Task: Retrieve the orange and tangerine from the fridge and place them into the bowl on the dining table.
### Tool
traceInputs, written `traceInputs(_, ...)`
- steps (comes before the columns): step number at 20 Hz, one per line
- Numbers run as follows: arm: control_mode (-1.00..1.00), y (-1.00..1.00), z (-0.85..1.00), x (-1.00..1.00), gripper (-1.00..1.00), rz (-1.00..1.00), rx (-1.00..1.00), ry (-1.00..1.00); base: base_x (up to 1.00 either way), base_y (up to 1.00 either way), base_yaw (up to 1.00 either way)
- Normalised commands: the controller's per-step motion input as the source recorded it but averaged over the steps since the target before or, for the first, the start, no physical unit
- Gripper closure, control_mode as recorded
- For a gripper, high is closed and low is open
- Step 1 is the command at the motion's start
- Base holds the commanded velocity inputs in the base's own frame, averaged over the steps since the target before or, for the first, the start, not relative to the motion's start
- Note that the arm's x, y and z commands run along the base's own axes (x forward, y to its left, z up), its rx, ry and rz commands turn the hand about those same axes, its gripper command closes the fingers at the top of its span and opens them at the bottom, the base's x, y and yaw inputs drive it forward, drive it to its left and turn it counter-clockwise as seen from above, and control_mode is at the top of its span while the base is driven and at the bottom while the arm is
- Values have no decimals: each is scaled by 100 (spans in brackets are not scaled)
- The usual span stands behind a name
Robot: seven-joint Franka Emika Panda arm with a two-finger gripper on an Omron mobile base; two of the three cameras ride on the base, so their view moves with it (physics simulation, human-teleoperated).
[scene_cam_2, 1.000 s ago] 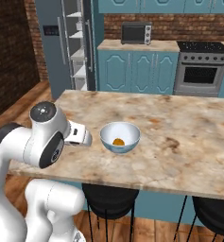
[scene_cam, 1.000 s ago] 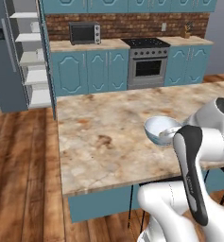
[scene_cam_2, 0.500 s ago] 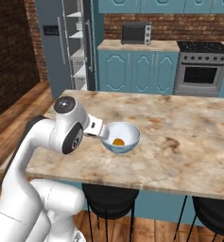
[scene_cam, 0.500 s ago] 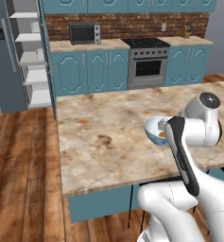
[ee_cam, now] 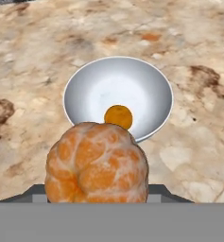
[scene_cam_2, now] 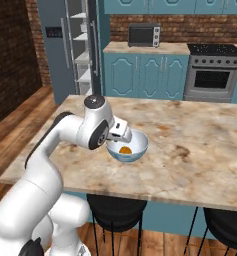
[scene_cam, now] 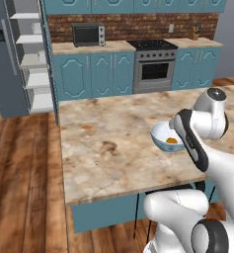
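tangerine (ee_cam: 97, 163): dull, segmented fruit, held in end effector (scene_cam_2: 121, 131), close before the hand camera and just short of the bowl's near rim. fingertips hidden behind the fruit.
orange (ee_cam: 118, 116): small bright ball, already resting at bottom of bowl (ee_cam: 151, 80).
bowl: white inside, blue outside; stands on desk (scene_cam: 103, 148), toward the robot-side edge, away from the corners.
fridge (scene_cam: 12, 59): door open, white shelves showing, well apart from desk.
step in hand, judged: second fruit's delivery, final approach.
next move, judged: carry a little farther forward over the bowl's opening, then spread fingers; released too early, would likely strike the rim and roll off across the stone.
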Motion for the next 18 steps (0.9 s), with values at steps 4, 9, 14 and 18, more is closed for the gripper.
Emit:
traceInputs(4, -100, -13, -27, 41, 100, 0, 0, 6, 0, 0, 0)
traceInputs(9, -100, -4, -35, 47, 100, 0, 0, 4, 0, 0, 0)
traceInputs(14, -100, -7, -32, 37, 100, 0, 0, 3, 0, 0, 0)
traceInputs(18, -100, -8, -29, 26, 100, 0, 0, 3, 0, 0, 0)
